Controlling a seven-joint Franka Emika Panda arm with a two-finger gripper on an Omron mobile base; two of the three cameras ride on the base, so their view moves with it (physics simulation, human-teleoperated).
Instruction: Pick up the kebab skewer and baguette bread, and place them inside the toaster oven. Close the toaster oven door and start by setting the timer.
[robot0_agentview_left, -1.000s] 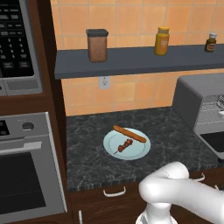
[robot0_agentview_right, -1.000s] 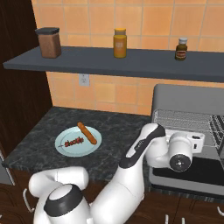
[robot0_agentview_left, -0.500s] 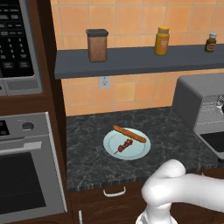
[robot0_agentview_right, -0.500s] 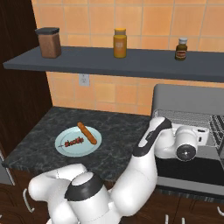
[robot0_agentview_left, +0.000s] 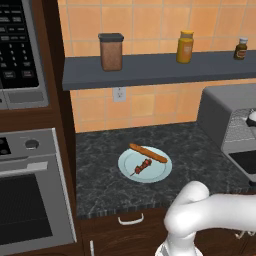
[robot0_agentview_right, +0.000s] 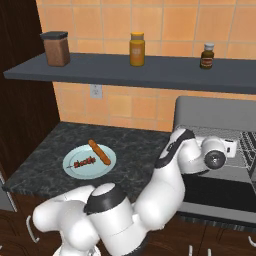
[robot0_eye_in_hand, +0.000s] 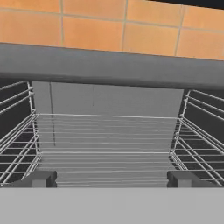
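The kebab skewer (robot0_agentview_left: 141, 166) (robot0_agentview_right: 84, 162) and the baguette bread (robot0_agentview_left: 148, 153) (robot0_agentview_right: 99, 152) lie side by side on a pale plate (robot0_agentview_left: 159, 172) (robot0_agentview_right: 71, 167) on the dark counter. At the right stands the grey toaster oven (robot0_agentview_left: 220, 112) (robot0_agentview_right: 220, 112). The toaster oven door (robot0_agentview_right: 215, 192) hangs folded down and open. My gripper (robot0_agentview_right: 234, 148) (robot0_eye_in_hand: 111, 179) is at the oven's mouth, far right of the plate. It is open with nothing between its fingertips (robot0_eye_in_hand: 39, 178). The hand view looks along the wire rack (robot0_eye_in_hand: 105, 135) into the bare oven cavity.
A shelf (robot0_agentview_left: 150, 70) above the counter carries a brown canister (robot0_agentview_left: 111, 51), a yellow jar (robot0_agentview_left: 185, 46) and a small dark bottle (robot0_agentview_left: 241, 48). A built-in microwave (robot0_agentview_left: 20, 55) and a steel oven (robot0_agentview_left: 30, 195) stand at the left. My white arm (robot0_agentview_right: 170, 175) reaches over the counter's front.
The hand has risen and moved a little further toward the oven opening, and the elbow has swung. Plate, skewer and baguette have stayed put.
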